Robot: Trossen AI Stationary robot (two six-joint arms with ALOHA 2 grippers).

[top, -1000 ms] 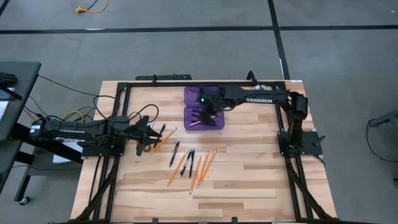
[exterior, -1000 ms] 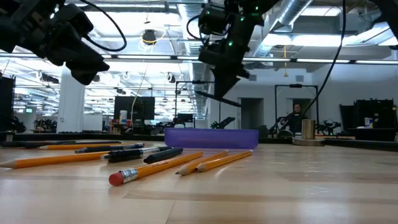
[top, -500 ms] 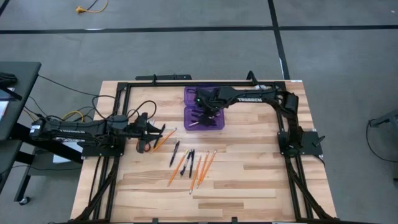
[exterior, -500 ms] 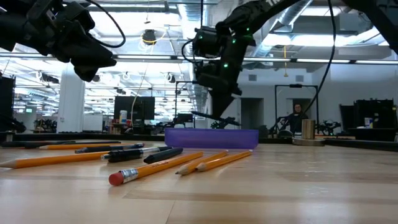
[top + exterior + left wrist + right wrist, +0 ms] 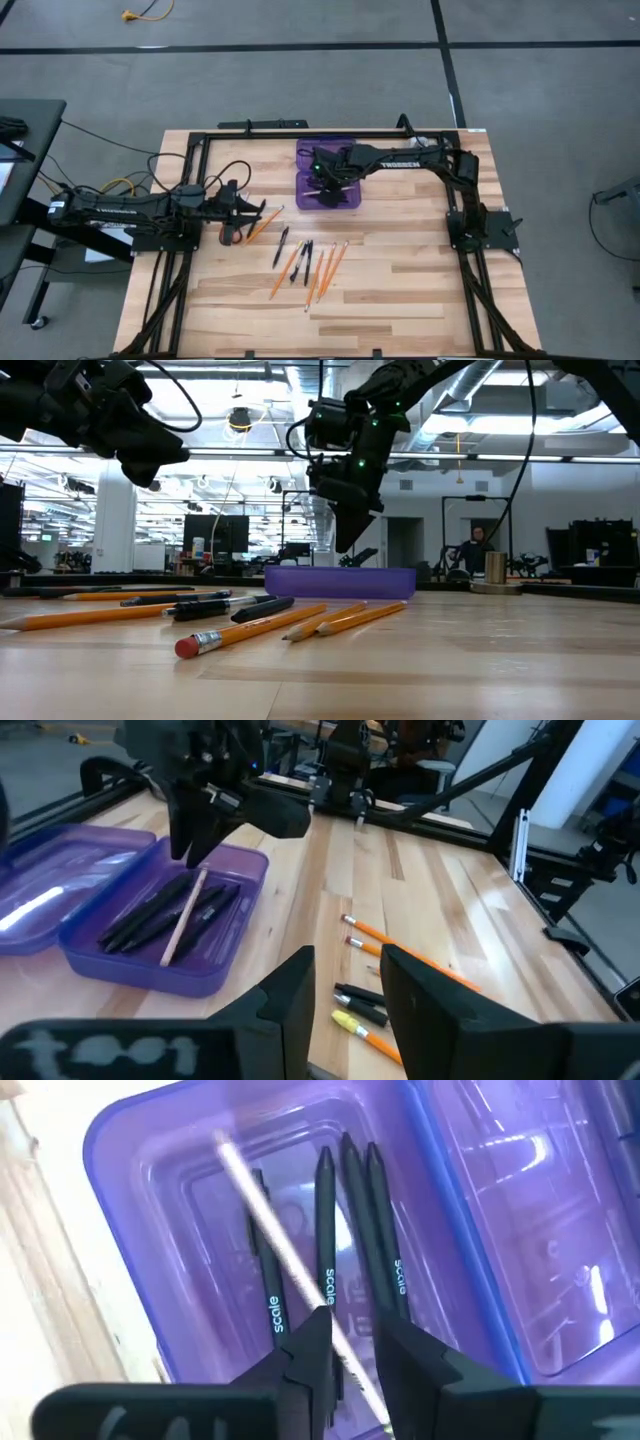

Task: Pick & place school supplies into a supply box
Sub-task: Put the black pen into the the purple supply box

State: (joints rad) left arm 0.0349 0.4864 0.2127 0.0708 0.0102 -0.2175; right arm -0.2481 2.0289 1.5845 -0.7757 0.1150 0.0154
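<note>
Right gripper [image 5: 345,1342] sits over the purple box [image 5: 326,173], jaws parted narrowly, holding nothing; pale pencil [image 5: 184,916] lies loose on 4 black pens [image 5: 345,1220] inside. Left gripper [image 5: 345,980] hangs empty, jaws part open, near the orange pencils [image 5: 318,270] on the table [image 5: 400,290]. Pencils look light, stiff, apt to roll, so pinch mid-shaft

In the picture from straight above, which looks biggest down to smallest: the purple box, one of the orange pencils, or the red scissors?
1. The purple box, clearly the largest.
2. An orange pencil, long but very thin.
3. The red scissors, smallest, though partly hidden under the left arm's fingers, so their full size is unsure.
</note>
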